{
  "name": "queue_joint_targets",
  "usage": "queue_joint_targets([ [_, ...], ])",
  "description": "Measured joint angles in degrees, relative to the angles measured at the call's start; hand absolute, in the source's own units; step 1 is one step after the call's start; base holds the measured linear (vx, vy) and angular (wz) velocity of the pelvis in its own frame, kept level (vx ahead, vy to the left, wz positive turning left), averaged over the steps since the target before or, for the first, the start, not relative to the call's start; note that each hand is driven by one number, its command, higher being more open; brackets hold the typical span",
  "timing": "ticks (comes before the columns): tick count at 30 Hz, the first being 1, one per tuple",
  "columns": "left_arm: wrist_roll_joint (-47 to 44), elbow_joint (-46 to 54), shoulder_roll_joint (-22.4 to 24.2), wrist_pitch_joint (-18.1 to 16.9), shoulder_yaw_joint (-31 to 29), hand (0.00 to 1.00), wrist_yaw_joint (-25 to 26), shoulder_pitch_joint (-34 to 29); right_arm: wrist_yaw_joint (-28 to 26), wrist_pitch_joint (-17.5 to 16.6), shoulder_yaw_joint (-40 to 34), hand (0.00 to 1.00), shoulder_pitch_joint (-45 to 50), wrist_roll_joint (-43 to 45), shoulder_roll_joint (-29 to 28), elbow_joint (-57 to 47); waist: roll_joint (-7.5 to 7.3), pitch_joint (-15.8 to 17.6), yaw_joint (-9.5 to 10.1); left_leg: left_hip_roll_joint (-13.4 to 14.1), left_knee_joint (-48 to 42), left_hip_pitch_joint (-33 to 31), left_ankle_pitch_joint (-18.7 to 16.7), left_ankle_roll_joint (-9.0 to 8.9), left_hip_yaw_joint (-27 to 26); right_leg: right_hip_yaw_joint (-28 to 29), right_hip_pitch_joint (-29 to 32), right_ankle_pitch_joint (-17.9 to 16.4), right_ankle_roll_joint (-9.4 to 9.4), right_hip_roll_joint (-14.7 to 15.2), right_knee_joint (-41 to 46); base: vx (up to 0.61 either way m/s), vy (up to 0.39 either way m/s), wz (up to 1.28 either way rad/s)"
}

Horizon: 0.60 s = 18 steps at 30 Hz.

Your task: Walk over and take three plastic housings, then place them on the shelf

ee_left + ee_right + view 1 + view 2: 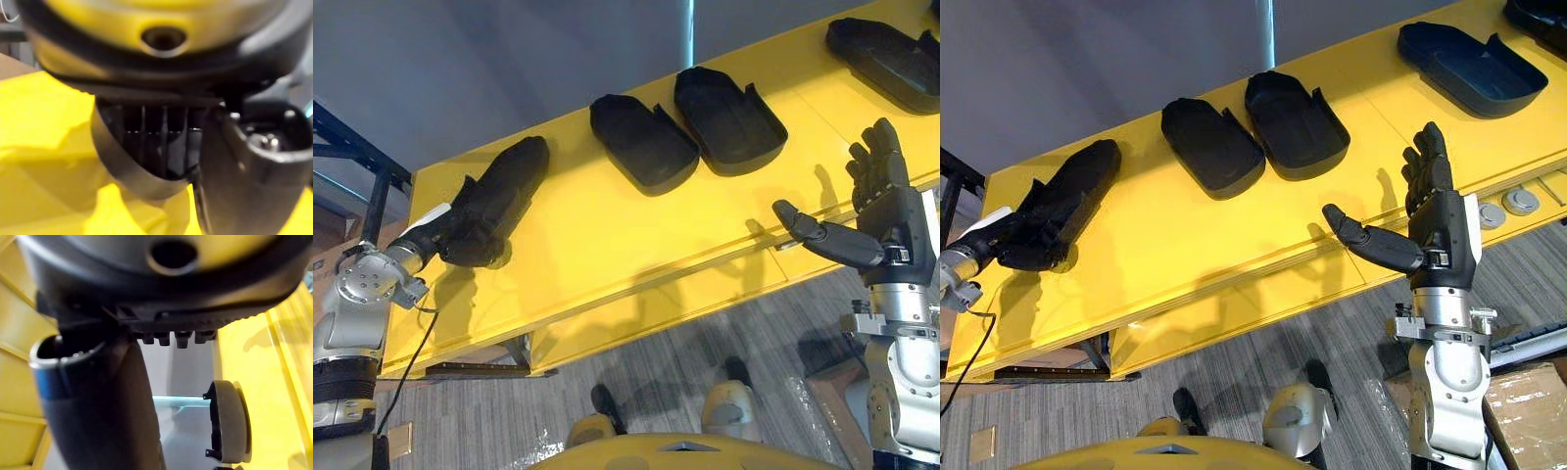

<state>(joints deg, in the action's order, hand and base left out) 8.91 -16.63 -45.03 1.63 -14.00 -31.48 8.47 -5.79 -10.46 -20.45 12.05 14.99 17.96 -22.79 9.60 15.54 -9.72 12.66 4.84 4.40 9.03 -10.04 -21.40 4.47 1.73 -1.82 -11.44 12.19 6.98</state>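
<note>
Several black plastic housings lie on the yellow table (607, 264). The leftmost housing (504, 191) lies hollow side up near the table's left end, and my left hand (426, 240) reaches into its near end. In the left wrist view that housing's ribbed inside (146, 132) is right in front of the left hand (244, 186). Two more housings (641, 142) (729, 117) lie side by side mid-table, and another housing (1469, 64) lies at the far right. My right hand (1435, 220) hovers open over the table's front edge, thumb spread, holding nothing.
Two round grey caps (1520, 201) sit on the table's front ledge beside the right hand; a black housing shows end-on in the right wrist view. A dark blue frame (352, 147) stands left of the table. A cardboard box (1528, 401) is on the floor at lower right.
</note>
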Motion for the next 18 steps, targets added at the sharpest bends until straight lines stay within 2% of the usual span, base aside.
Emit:
queue_joint_targets([
  [4, -0.1, 2.4, 4.4, 2.3, 0.0, 0.0, 2.5, -1.0, 0.2, 0.0, 0.0, 1.0, 0.1, 0.0, -0.3, 0.0, -0.05, 0.3, -0.31, 0.0, 0.0, 0.0, 0.0, 0.01, 0.3, -0.3, -0.2, -0.1, -0.04, 0.1, 0.0, 0.0, -0.009, 0.03],
  [7, 0.0, 5.9, 5.6, 2.9, -0.1, 0.0, 5.0, -2.8, 0.3, 0.0, 0.0, 1.0, 0.3, -0.1, -0.4, 0.0, -0.05, 0.3, -0.52, 0.0, 0.0, 0.1, 0.0, 0.01, 1.2, -1.1, -1.0, -0.3, 0.0, 0.2, 0.0, 0.0, -0.019, 0.12],
  [12, -0.2, 10.1, 12.4, 6.6, -0.4, 0.0, 11.2, -4.6, 0.7, 0.0, 0.2, 1.0, 0.5, -0.3, -2.9, -1.5, -0.1, 0.4, -0.03, -0.1, 0.0, 0.1, 0.0, 0.02, 1.4, -1.4, -1.2, -0.3, -0.01, 0.2, -0.1, 0.0, -0.003, 0.01],
  [14, -0.7, 10.5, 14.4, 8.0, -0.5, 0.0, 14.1, -4.6, 0.9, 0.0, 0.4, 1.0, 0.5, -0.3, -3.2, -1.8, -0.19, 0.5, -0.02, -0.1, 0.0, 0.2, 0.0, 0.02, 1.4, -1.4, -1.4, -0.3, -0.02, 0.2, -0.1, -0.01, -0.008, 0.02],
  [18, -2.7, 11.4, 20.1, 10.5, -0.3, 0.0, 24.2, -4.5, 1.6, 0.0, 0.6, 1.0, 0.5, -0.5, -3.9, -1.8, -0.67, 0.8, -0.2, 0.0, 0.1, 0.4, 0.1, 0.04, 1.8, -1.9, -2.0, -0.4, -0.08, 0.2, -0.4, -0.03, -0.018, 0.04],
])
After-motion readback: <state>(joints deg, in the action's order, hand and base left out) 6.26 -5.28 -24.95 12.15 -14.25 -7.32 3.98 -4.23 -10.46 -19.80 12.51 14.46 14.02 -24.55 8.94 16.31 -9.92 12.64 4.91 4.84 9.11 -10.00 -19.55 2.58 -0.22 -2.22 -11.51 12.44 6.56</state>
